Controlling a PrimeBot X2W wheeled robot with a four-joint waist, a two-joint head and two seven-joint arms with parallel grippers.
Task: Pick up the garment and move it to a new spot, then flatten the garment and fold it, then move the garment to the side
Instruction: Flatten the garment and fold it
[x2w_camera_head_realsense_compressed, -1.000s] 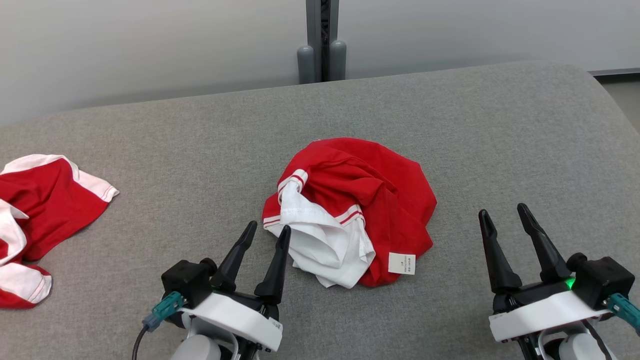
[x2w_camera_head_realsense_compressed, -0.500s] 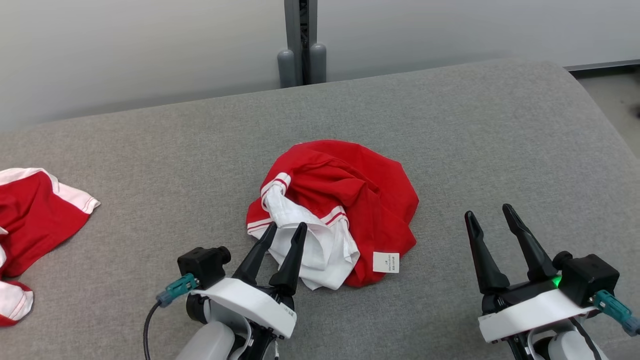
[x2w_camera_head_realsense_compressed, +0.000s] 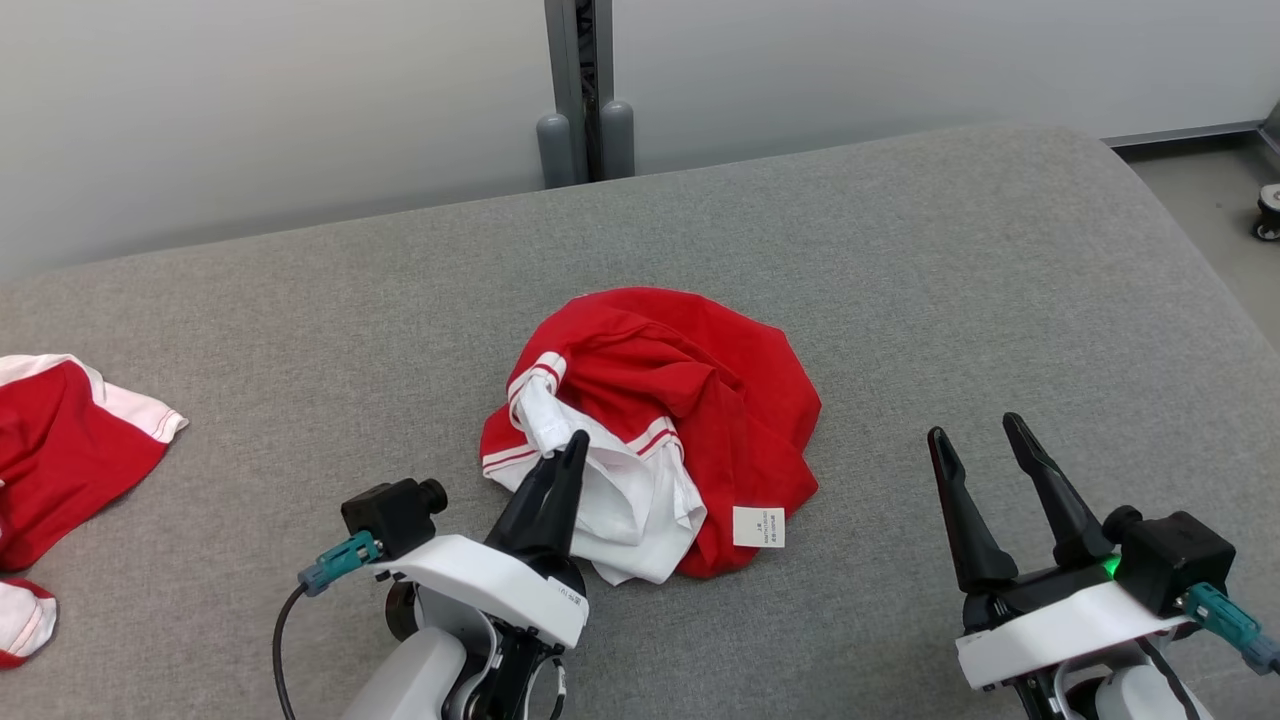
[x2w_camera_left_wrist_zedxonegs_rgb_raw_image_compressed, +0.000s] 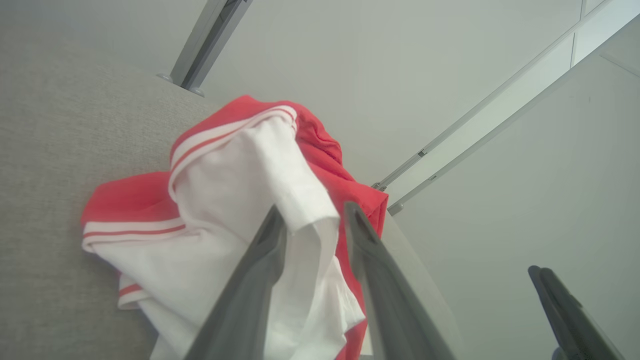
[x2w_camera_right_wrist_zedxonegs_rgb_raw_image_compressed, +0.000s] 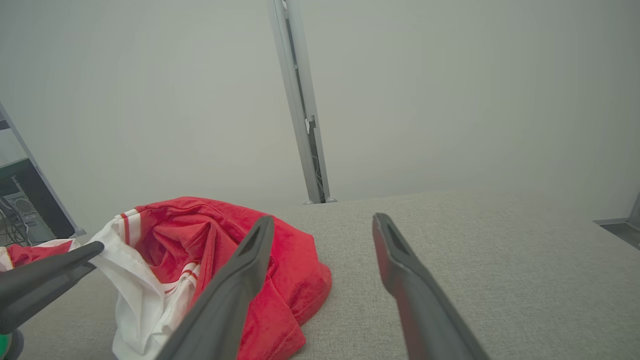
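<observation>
1. Inspecting the surface: found garment crumpled in one heap about midway between the left and right edges, somewhat closer to the near edge than the far.
2. Recorded red cloth on the heap's far and right sides and white cloth with red stripes bunched on its near left side. Noted white label lying face up at the heap's near edge.
3. Located left gripper at the heap's near left side, tips in the white cloth.
4. Checked from the left wrist: fingers narrowed but apart, with a raised white fold between them filling the gap. Cannot tell whether pinched or merely straddled.
5. Located right gripper above the near right part of the surface, well apart from the heap. Found jaws wide and empty, clear of the cloth.
6. Noted second red and white cloth at the left edge, well apart from the heap and partly cut off by the view.
7. Noted grey post beyond the far edge against a pale wall, and small caster beyond the far right corner.
</observation>
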